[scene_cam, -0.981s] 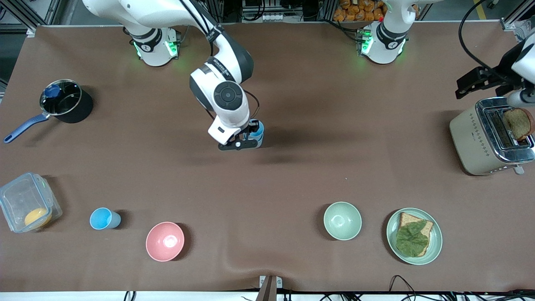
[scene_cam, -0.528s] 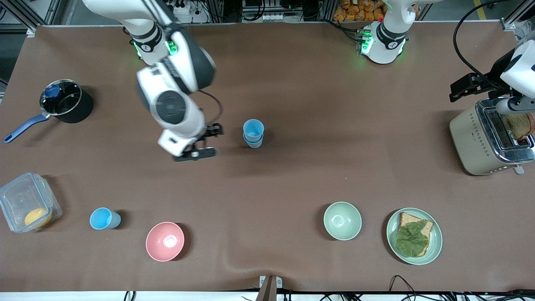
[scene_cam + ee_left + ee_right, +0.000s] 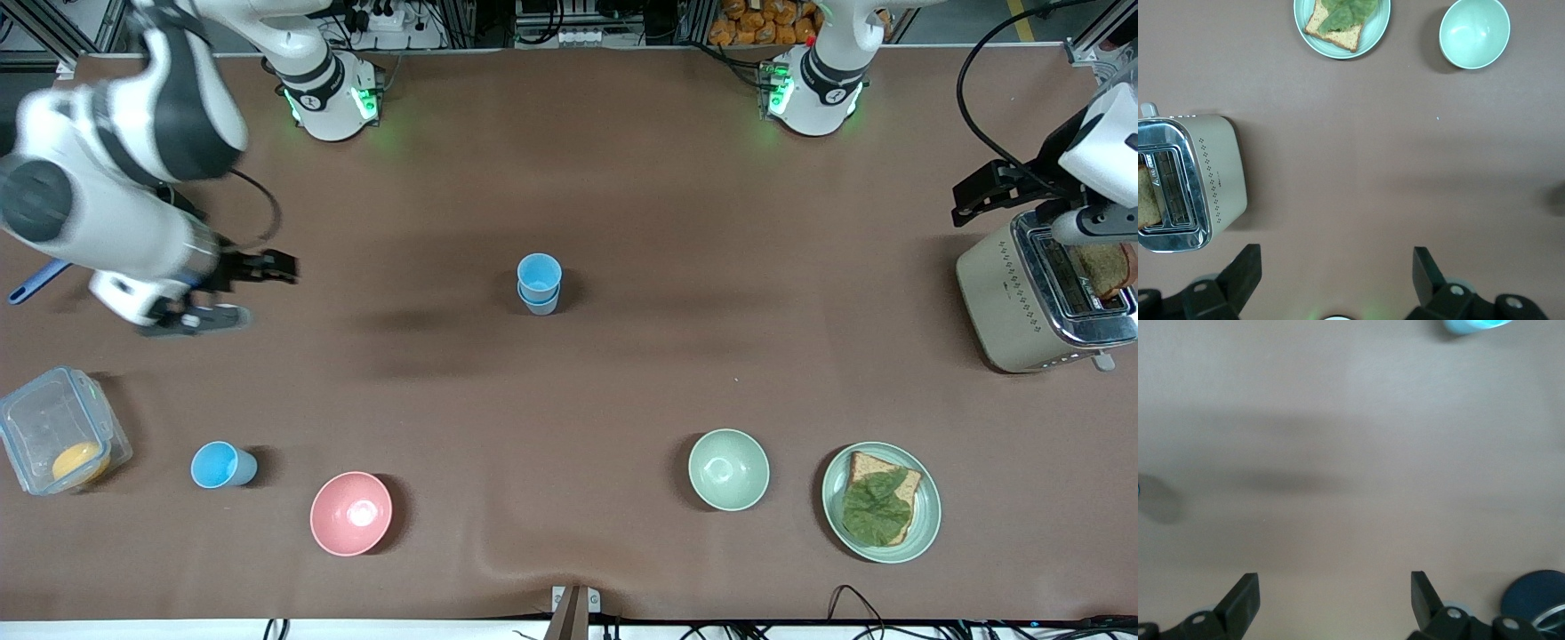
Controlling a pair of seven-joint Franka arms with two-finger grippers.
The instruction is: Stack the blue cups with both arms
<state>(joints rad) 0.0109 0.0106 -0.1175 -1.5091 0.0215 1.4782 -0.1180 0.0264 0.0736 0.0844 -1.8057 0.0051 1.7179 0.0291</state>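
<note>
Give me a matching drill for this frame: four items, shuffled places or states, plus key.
Items:
1. stacked blue cups
2. single blue cup
3. right gripper
4. bread slice with lettuce

Places or states:
A. on the green plate
B. open, empty, over the table's right-arm end
C. mid-table
D. between the plastic container and the pink bowl

Pairs: 1-C, 2-D, 3-B, 4-A

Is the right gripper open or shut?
Open: the right gripper has its fingers spread wide, holding nothing, over bare table.

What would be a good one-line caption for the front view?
Two blue cups stacked mid-table, a third cup beside the pink bowl, right gripper open.
</note>
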